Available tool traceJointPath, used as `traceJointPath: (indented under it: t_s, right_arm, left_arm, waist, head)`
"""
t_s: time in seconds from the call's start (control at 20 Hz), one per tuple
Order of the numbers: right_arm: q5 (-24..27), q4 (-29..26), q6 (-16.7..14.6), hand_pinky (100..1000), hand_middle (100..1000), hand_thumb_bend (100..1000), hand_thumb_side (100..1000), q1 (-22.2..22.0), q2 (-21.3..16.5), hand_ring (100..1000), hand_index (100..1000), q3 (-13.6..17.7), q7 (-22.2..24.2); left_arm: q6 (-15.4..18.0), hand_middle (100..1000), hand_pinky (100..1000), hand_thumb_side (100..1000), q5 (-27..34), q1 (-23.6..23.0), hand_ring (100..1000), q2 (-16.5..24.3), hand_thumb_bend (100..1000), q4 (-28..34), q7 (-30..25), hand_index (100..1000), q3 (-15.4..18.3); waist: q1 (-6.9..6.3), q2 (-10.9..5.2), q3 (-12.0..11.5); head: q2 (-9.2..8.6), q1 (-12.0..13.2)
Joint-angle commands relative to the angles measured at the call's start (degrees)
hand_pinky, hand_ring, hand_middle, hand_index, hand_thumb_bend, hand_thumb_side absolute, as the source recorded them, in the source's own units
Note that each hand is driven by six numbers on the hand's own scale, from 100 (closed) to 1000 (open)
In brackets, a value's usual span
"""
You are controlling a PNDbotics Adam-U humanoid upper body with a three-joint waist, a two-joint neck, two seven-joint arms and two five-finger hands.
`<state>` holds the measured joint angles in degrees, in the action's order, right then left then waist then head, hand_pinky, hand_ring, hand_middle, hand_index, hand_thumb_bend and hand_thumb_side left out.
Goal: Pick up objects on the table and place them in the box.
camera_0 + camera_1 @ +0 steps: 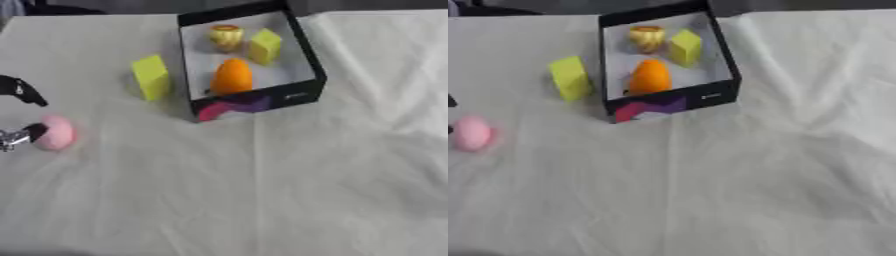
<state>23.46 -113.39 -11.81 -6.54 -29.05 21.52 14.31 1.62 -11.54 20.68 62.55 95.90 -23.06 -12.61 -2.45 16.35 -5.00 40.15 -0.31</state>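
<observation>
Risk was that the pink egg-shaped object (pixel 56 132), on the table with the left hand (pixel 19 136) at its left side, far from the box (pixel 254 102), could slip out during transport.

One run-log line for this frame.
left hand at pink object | yellow block on table | box: three items inside

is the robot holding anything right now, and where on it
The left hand is at the left side of the pink object, but whether its fingers actually hold it cannot be told. The right hand is out of view.
</observation>
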Motion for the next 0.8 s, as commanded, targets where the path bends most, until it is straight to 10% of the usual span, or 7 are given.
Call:
traceJointPath:
  t_s: [0.05, 0.8]
  right_arm:
    - [-0.4, -1.2, 0.4, 892, 629, 100, 555, 0.3, -0.9, 618, 860, 0.6, 0.4]
    - [-1.8, -1.2, 1.6, 894, 626, 100, 564, 0.4, 0.2, 615, 860, 0.6, 1.2]
  left_arm:
    - [0.2, 750, 970, 265, -2.2, 1.6, 848, 1.0, 431, -0.5, -0.4, 786, 0.0]
    - [-1.2, 737, 925, 287, -15.4, 6.4, 840, -4.3, 532, -15.2, 2.4, 816, -2.2]
  waist:
    - [0.37, -1.03, 0.1]
    - [0.48, -0.54, 0.3]
  head:
    - [-0.73, 0.0]
    - [-0.88, 1.0]
